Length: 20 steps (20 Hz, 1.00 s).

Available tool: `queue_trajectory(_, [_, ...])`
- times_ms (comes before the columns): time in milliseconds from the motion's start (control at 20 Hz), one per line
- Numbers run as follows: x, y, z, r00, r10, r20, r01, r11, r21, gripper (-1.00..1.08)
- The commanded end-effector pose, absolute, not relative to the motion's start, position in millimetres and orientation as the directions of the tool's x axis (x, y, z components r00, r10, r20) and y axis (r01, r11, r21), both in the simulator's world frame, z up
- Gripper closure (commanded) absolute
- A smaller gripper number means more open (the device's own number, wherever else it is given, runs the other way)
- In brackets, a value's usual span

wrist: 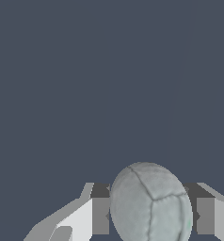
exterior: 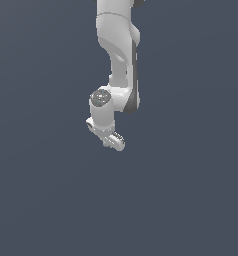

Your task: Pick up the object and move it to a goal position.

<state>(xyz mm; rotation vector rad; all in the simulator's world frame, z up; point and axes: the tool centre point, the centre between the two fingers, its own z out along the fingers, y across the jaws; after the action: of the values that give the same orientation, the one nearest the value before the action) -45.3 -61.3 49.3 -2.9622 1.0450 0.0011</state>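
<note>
In the wrist view, the pale grey ball [wrist: 151, 204] with dark seams sits between my gripper's [wrist: 153, 217] two grey fingers [wrist: 100, 214], touching both pads. The gripper is shut on the ball. In the exterior view, the white arm hangs down from the top, with the gripper [exterior: 114, 143] at its lower end, near the middle of the picture. The ball cannot be made out in that view; the hand hides it. No goal marker shows in either view.
A plain dark blue-grey surface [exterior: 191, 200] fills both views. No other objects, containers or edges show.
</note>
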Motion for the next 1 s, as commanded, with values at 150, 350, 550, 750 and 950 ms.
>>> queue_trajectory(150, [-40,-107,86,0.778,-0.629,0.000,-0.629,-0.778,-0.001,1.08])
queue_trajectory(350, [-34,-145,118,0.778,-0.629,0.000,-0.629,-0.778,-0.001,1.08])
queue_trajectory(550, [-28,-180,146,0.778,-0.629,0.000,-0.629,-0.778,0.000,1.08])
queue_trajectory(750, [-23,-205,167,0.778,-0.629,0.000,-0.629,-0.778,0.000,1.08])
queue_trajectory(950, [-19,-221,179,0.778,-0.629,0.000,-0.629,-0.778,0.000,1.08])
